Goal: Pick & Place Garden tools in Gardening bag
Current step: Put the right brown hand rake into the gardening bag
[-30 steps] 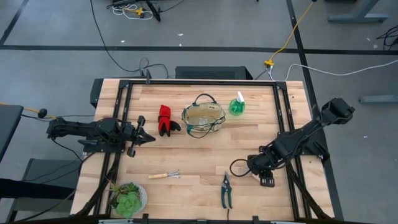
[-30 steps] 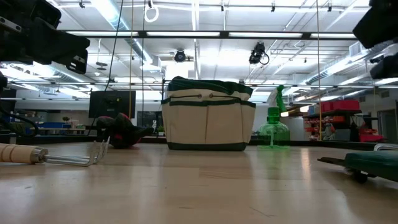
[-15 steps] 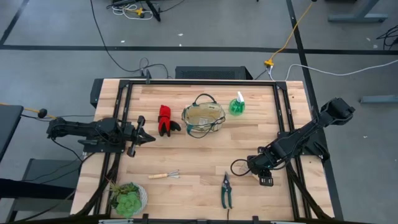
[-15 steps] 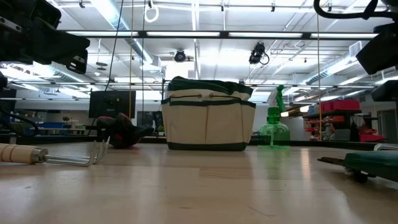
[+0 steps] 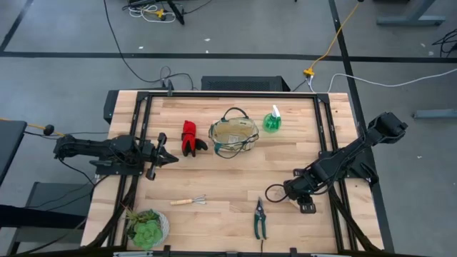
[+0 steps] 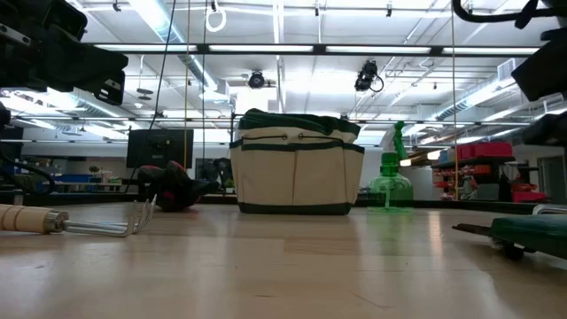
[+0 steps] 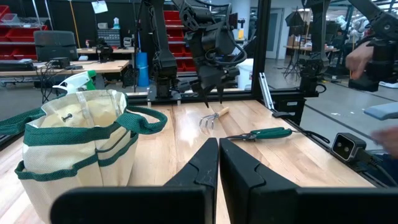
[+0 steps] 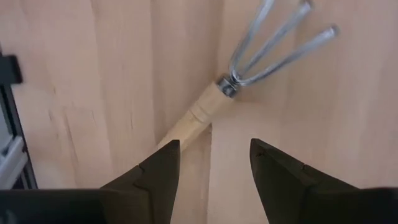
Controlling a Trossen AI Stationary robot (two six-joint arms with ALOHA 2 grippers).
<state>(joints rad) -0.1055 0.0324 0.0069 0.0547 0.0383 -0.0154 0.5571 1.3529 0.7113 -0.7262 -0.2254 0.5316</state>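
Two arms low; right pincer spread above rake.

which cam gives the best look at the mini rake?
Right wrist view: the mini rake fills it, tines and wooden handle clear, just past the open right gripper. High view has it mostly hidden under the right gripper; low view doesn't show it; left wrist view small and distant.

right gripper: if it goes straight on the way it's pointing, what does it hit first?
Most likely the mini rake: the right gripper, fingers open, points down at its wooden handle lying on the table. The gap to it is hard to judge. The left gripper waits, shut.
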